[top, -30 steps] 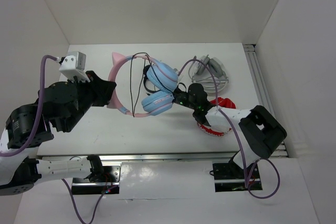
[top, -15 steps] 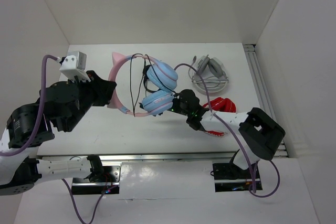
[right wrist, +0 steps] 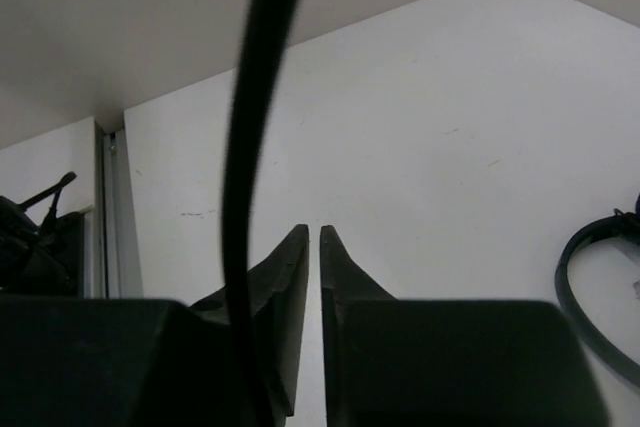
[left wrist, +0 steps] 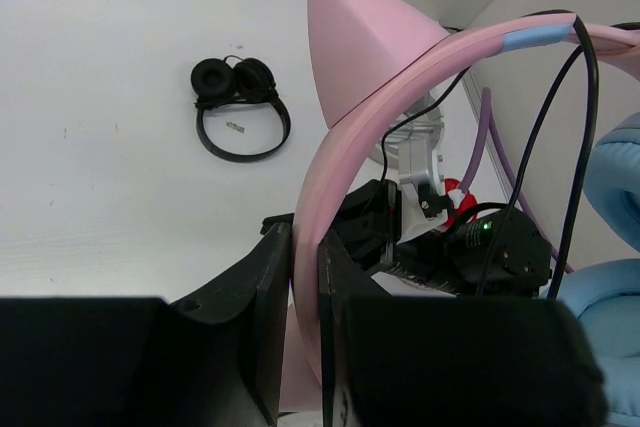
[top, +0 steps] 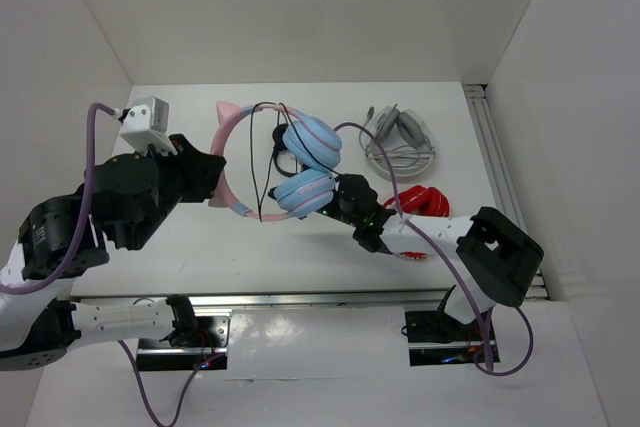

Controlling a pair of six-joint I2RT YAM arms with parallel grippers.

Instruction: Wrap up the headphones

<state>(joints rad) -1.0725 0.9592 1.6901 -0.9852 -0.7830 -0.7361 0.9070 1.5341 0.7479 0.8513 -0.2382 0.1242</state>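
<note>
White walls are boxing in a white desk point(top: 300, 257) on 3 sides. The left claw point(left wrist: 305, 247) is clenching the smooth pink headband point(left wrist: 400, 97) of the headphones point(top: 305, 162), with the pointed cat ear point(left wrist: 350, 37) rising above its fingers. The 2 padded light blue cups point(top: 310, 145) are sitting side by side at the band's right end. The thin black cable point(top: 252, 157) is looping across the band's arc. The right claw point(right wrist: 312, 237) is clenched to a thin slit just beside the lower cup, nothing showing between its tips. The blurred cable is crossing in front of 1 finger. A grey pair point(top: 400, 142) and a red pair point(top: 420, 197) are lying on the desk to the right. A small black pair point(left wrist: 240, 107) is lying flat farther off.
</note>
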